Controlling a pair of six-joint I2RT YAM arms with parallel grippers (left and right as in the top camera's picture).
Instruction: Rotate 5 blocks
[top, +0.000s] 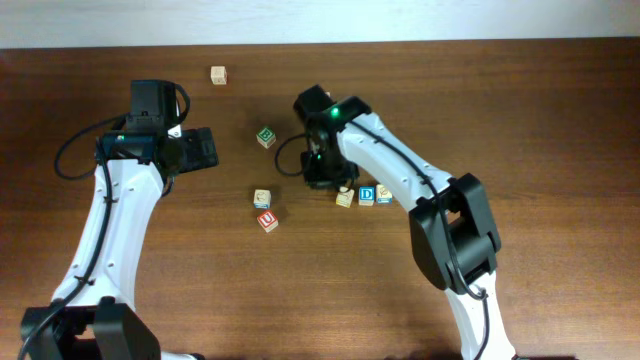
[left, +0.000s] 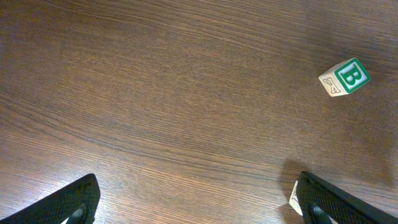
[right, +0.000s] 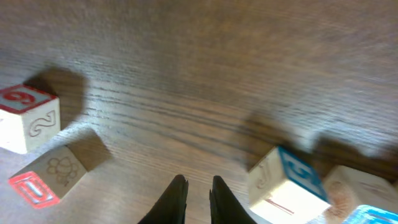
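Cubes: eight, small, wooden, on the dark wood-grain table (top: 540, 100)
Letters: red U cube (top: 267, 221), blue D cube (top: 367, 195), green B cube (top: 265, 137)
Pale cubes (top: 261, 198): one beside U, two flanking D
Plain cube (top: 218, 75): alone, far side
Left gripper (left: 199, 205): jaws spread wide, empty
Right gripper (right: 199, 183): jaws nearly clenched on nothing, beside D's row

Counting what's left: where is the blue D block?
Overhead, right of centre, the D block sits between a pale block and a light-blue block.
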